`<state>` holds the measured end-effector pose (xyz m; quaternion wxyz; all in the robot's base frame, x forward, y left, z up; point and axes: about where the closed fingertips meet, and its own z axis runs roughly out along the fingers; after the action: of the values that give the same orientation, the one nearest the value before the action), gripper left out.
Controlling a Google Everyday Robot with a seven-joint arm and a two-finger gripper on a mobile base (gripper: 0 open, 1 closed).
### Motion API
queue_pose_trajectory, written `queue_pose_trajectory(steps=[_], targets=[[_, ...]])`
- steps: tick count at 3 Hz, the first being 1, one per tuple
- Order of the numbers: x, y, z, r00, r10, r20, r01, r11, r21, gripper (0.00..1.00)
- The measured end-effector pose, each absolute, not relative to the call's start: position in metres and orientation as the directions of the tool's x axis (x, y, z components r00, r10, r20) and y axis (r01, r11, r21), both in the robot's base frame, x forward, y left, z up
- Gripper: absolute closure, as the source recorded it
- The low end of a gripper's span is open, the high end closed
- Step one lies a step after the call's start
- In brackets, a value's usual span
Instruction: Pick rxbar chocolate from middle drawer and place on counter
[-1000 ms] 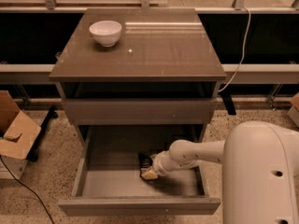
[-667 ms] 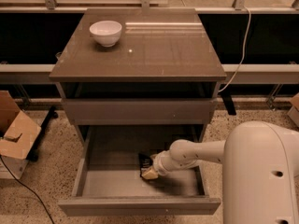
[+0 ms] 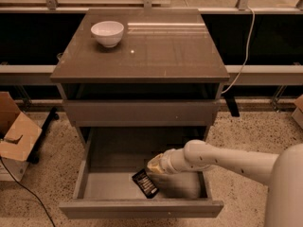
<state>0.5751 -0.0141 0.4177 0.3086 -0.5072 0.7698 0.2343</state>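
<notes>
Whether the gripper (image 3: 155, 167) is released or clenched cannot be told from here, but it is not pinching the wrapper: its pale yellowish tip points down and to the left inside the open bottom drawer (image 3: 142, 208), and its working end is just clear of the dark bar. The rxbar chocolate (image 3: 145, 184) lies just below and left of that tip, on the drawer's smooth grey floor near the front panel, turned diagonally, with its upper left end uncovered, just short of the gripper; it looks as if it rests flat, though one end may be slightly raised. Judging by its look, the bar is light, thin and fairly stiff along its length, wrapped in a slick film that could slide on the smooth floor or slip out of a loose pinch. A hold across the narrow width near the middle seems safest, since an end grip would let it droop or pivot. Behind the gripper, the white arm (image 3: 227, 161) reaches in from the right over the drawer's side wall. Above, the closed upper drawer front (image 3: 142, 111) sits under the counter (image 3: 165, 56), where a white bowl (image 3: 107, 33) stands in the far left corner. A cardboard box (image 3: 16, 136) rests on the floor to the left.
</notes>
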Motion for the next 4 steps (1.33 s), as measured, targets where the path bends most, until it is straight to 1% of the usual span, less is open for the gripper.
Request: queue_pose_trajectory(steps=[1,2,3,4], targets=[[0.559,-0.02,0.451,-0.27,-0.605,-0.749,-0.931,0.363,0.042,1.0],[0.559,-0.02,0.451,-0.272,-0.603,-0.749,-0.93,0.365,0.044,0.81],[0.558,-0.018,0.45,-0.272,-0.604,-0.749,-0.931,0.363,0.046,0.58],[0.553,0.001,0.438,-0.277,-0.62,-0.734,-0.93,0.364,0.044,0.27]])
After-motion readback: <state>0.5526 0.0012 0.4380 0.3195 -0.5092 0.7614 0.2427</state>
